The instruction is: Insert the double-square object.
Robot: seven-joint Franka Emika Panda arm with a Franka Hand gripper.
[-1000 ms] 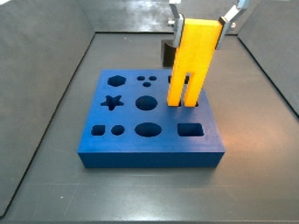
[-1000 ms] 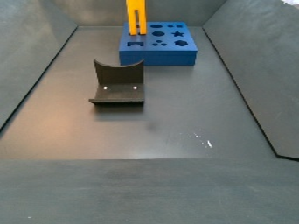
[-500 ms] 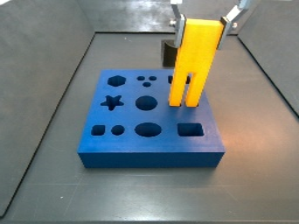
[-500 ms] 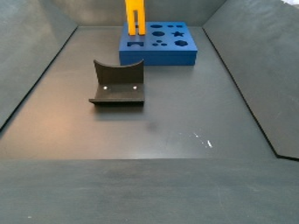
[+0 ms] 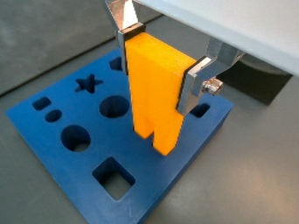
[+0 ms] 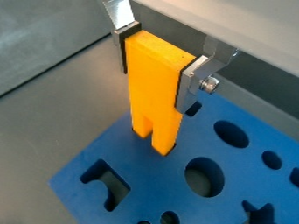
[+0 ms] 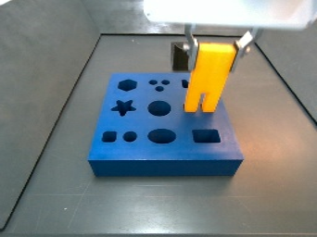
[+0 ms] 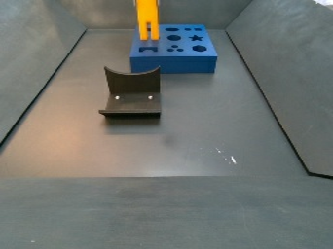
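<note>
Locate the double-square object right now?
The double-square object stands upright, clamped in the gripper, prongs down partly in the blue board's holes, midway along one of its edges.

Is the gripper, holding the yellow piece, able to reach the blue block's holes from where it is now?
Yes. The gripper holds the double-square object upright with its prongs partly in the blue block's holes.
</note>
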